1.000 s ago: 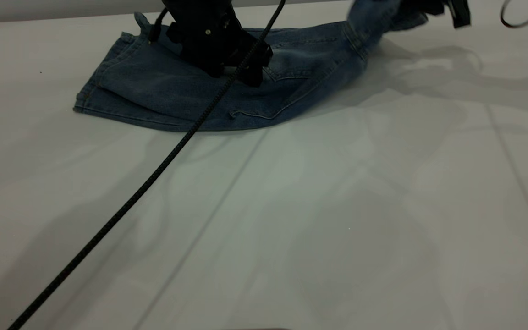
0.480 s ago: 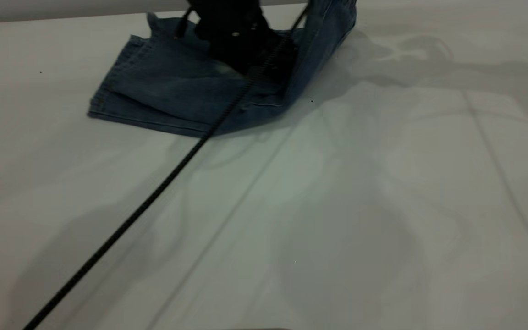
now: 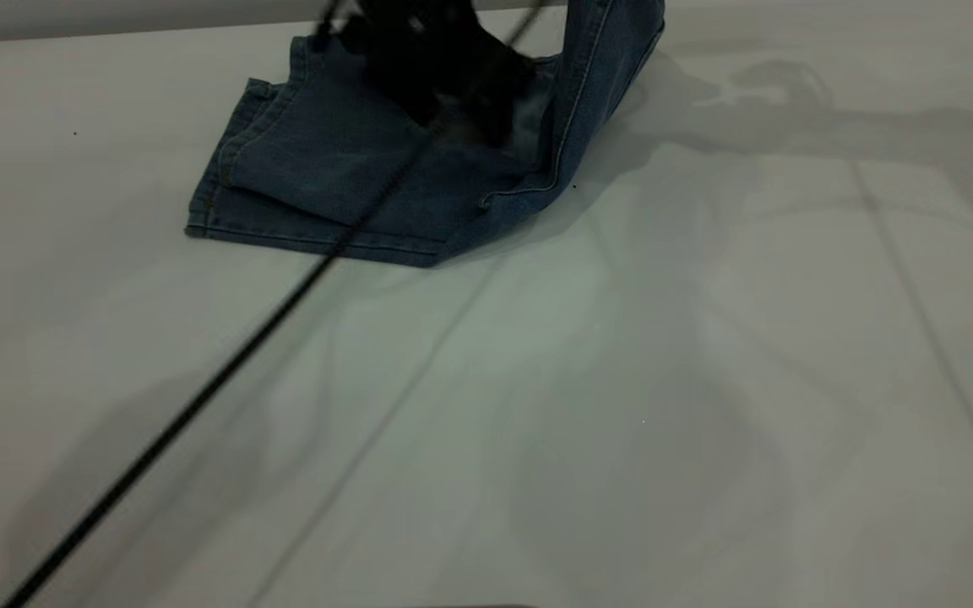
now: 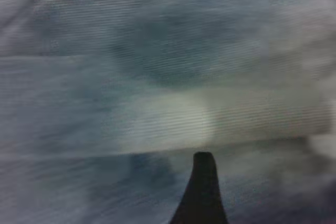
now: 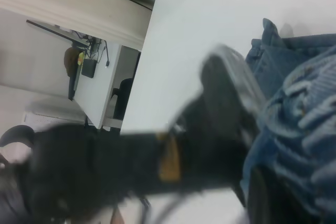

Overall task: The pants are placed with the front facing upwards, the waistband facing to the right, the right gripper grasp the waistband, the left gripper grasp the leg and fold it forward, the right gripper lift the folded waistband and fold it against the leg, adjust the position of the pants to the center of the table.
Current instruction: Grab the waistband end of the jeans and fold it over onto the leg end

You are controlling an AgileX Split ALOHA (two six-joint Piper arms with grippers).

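Observation:
The blue denim pants [image 3: 343, 169] lie at the far middle of the white table [image 3: 622, 380], legs spread to the left. Their right end [image 3: 605, 59] stands up off the table and runs out past the top edge. My left gripper [image 3: 461, 110] is low over the middle of the pants, open; one of its fingers [image 4: 202, 192] shows against denim [image 4: 157, 77] in the left wrist view. The right gripper [image 5: 283, 192] is shut on the ruched waistband [image 5: 310, 124], which fills that side of the right wrist view. It is out of the exterior view.
A black braided cable [image 3: 199, 397] runs from the left arm diagonally down to the near left corner. The left arm [image 5: 157, 166] shows blurred in the right wrist view, with the table's far edge [image 5: 152, 40] and room furniture beyond it.
The waistband end has risen from low at the right to standing upright and has come left toward the legs. The pants have slid slightly right. The left gripper has shifted right.

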